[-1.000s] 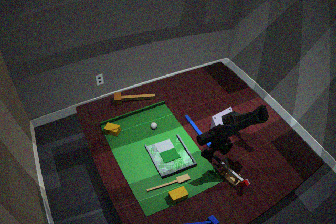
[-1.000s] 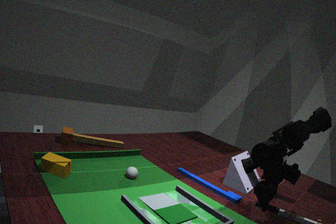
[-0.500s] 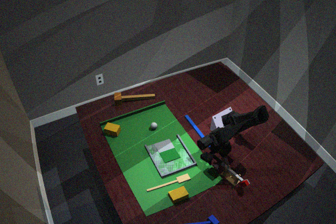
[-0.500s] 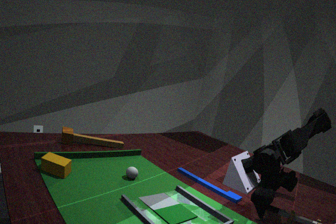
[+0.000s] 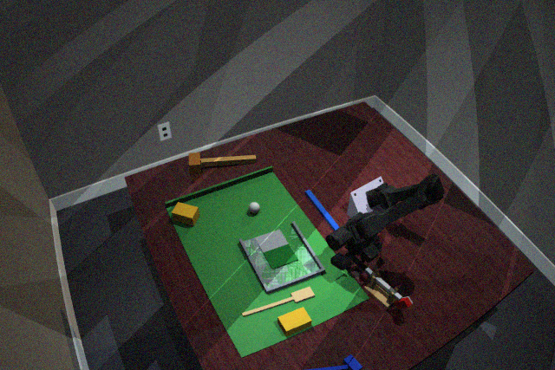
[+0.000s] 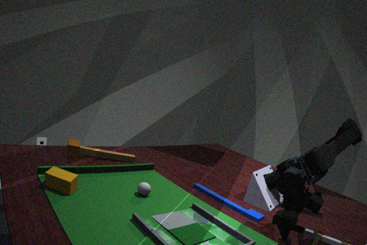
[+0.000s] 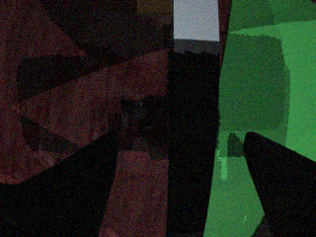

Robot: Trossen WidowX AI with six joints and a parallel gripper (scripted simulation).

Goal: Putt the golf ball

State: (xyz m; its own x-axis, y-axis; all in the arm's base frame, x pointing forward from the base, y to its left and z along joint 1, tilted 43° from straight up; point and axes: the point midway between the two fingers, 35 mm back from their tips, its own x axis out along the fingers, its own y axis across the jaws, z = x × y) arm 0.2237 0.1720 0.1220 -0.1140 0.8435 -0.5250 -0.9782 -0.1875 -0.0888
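The red putter (image 5: 381, 284) (image 6: 324, 238) lies on the dark red table just off the right edge of the green mat (image 5: 210, 244) (image 6: 97, 206), its red head (image 5: 405, 301) pointing away from the mat. My gripper (image 5: 355, 269) (image 6: 284, 232) (image 7: 184, 140) is low over the putter's dark handle (image 7: 192, 172), which runs between the two fingers. The fingers stand apart from the handle on both sides. The white golf ball (image 5: 254, 207) (image 6: 144, 189) rests on the mat beyond the grey ramp (image 5: 272, 240) (image 6: 171, 220) and the raised green (image 5: 280, 256) (image 6: 192, 233).
Two yellow blocks (image 5: 185, 213) (image 5: 294, 320) (image 6: 61, 179) sit on the mat. A tan putter (image 5: 280, 301), an orange putter (image 5: 221, 159) (image 6: 100, 153) and a blue putter (image 5: 322, 209) (image 6: 228, 202) lie around. A white wedge (image 5: 361, 197) (image 6: 260, 190) stands by the arm.
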